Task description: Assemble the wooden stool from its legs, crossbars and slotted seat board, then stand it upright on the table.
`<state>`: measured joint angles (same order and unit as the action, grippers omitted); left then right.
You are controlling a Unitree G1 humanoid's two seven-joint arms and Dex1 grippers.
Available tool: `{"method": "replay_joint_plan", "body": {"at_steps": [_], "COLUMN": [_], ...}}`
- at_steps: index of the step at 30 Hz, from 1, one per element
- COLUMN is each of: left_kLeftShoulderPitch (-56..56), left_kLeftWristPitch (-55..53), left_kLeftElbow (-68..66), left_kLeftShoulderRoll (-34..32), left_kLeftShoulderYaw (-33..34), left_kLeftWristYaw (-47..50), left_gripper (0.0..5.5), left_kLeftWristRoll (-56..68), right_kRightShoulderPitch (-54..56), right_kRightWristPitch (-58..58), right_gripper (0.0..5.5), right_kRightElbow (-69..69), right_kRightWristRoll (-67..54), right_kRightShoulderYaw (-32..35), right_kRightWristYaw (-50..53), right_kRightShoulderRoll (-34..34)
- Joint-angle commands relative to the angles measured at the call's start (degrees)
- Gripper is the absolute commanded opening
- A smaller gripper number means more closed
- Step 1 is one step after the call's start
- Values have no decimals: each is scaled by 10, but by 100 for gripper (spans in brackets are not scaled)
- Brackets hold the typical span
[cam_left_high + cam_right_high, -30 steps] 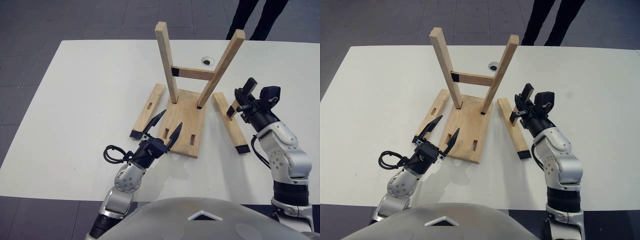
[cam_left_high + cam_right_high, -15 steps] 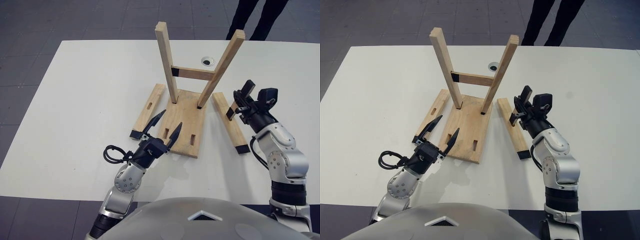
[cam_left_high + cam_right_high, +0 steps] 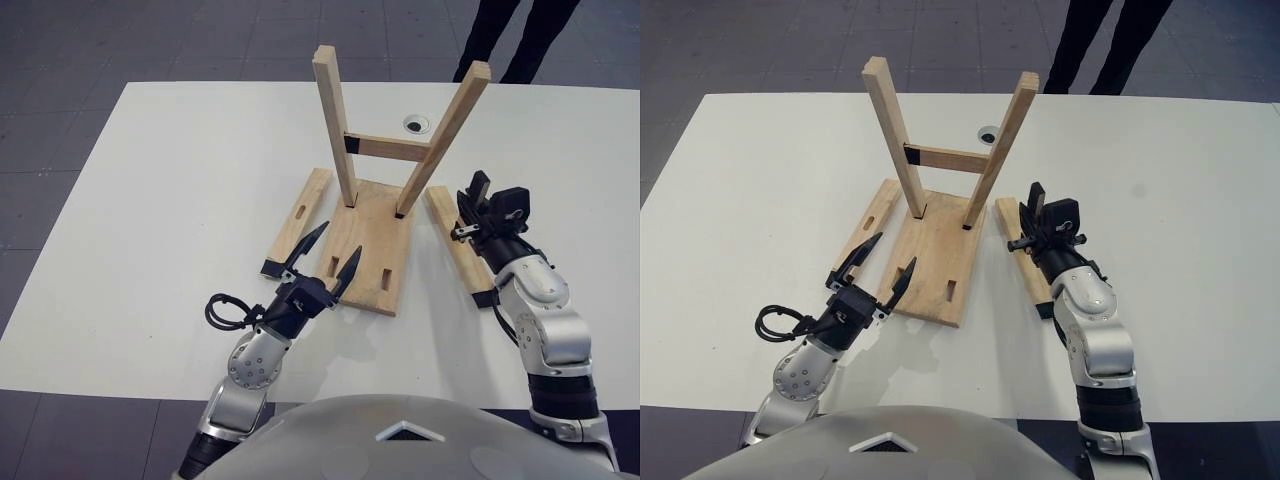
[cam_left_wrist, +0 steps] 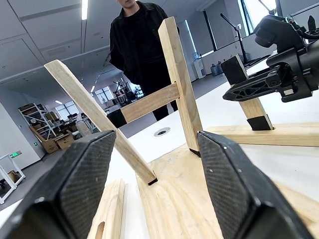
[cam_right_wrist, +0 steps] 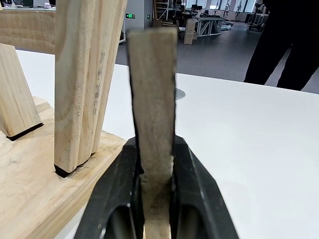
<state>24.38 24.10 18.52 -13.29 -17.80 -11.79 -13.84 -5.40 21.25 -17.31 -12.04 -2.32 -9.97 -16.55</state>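
Wooden crossbar (image 5: 152,99) clamped in R pincer (image 5: 155,149), just beside loose leg (image 3: 438,207).

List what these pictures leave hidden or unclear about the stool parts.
Right wrist view: the crossbar's lower end, out of the picture below the right gripper's fingers.
Eye views: the right loose leg's middle, covered by that gripper; whether the crossbar touches it is unclear.
Left wrist view: the seat board's near edge, behind the left gripper's pads.
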Motion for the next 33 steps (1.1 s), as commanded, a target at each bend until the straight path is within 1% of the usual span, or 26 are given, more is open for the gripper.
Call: {"method": "replay_joint_plan", "body": {"at_steps": [1, 8, 12, 15, 20, 25, 28, 33], "left_kLeftShoulderPitch": [5, 3, 2, 1, 1, 3, 5, 10], "left_kLeftWristPitch": [-8, -8, -6, -7, -6, -7, -8, -9], "left_kLeftElbow": [13, 10, 8, 7, 6, 8, 12, 16], "left_kLeftShoulderRoll": [2, 2, 3, 3, 5, 5, 4, 3], "left_kLeftShoulderYaw": [3, 6, 10, 10, 9, 10, 12, 13], "left_kLeftWristYaw": [7, 5, 6, 6, 5, 6, 6, 6], "left_gripper": [301, 301, 301, 301, 301, 301, 301, 301], "left_kLeftWristRoll": [0, 4, 6, 6, 4, 4, 3, 4], "right_kRightShoulderPitch": [-81, -84, -97, -94, -57, -40, -48, -65], "right_kRightWristPitch": [66, 65, 22, 8, 0, 30, 47, 63], "right_gripper": [40, 40, 40, 40, 40, 40, 40, 40], "right_kRightElbow": [86, 84, 50, 21, -85, -159, -173, -154], "right_kRightWristRoll": [11, 1, 11, 18, 32, 29, 27, 29], "right_kRightShoulderYaw": [3, 39, 49, 57, 92, 116, 114, 101], "right_kRightWristYaw": [15, 21, 24, 24, 29, 29, 26, 21], "right_kRightShoulderRoll": [12, 31, 35, 25, -2, -13, -7, 4]}}
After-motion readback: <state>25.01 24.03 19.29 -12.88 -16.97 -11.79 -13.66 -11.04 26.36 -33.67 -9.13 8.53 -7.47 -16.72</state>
